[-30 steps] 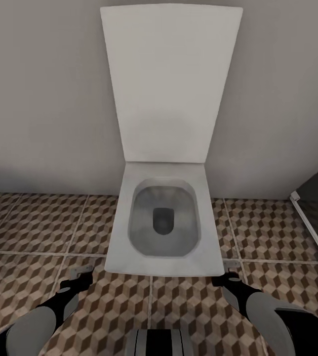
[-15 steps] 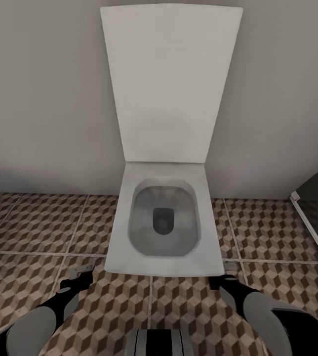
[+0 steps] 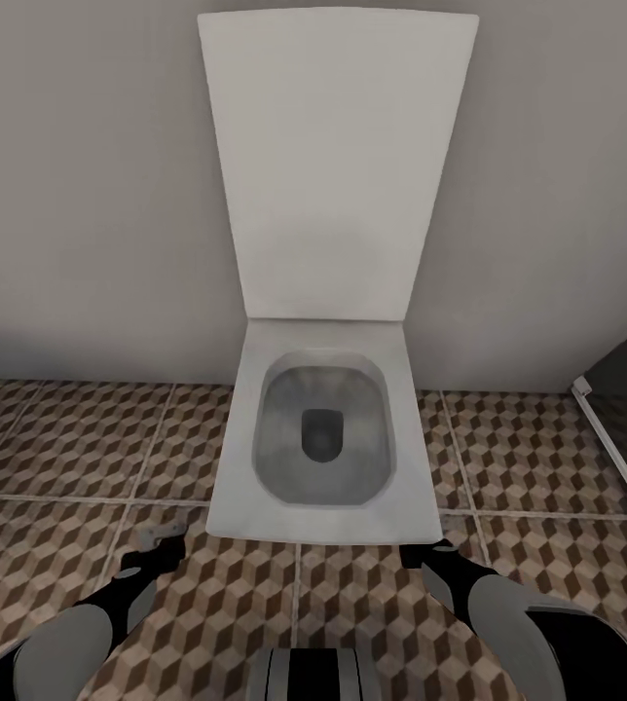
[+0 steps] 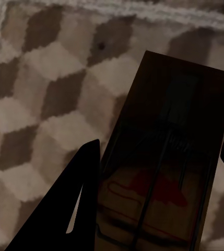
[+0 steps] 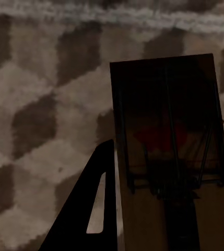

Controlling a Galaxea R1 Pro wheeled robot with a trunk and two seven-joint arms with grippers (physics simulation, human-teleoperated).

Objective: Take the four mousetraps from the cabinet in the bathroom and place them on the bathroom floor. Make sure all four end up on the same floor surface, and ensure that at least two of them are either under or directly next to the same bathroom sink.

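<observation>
Facing the open toilet, each gripper, left gripper and right gripper, is clamped on one mousetrap just above the bathroom floor (probably carried low for setting down near the toilet).

Square white ceramic toilet against a plain grey-white wall, flat lid up. Floor of brown, beige and cream cube-pattern tiles, pale grout. Dark panel with white trim at right edge.
</observation>
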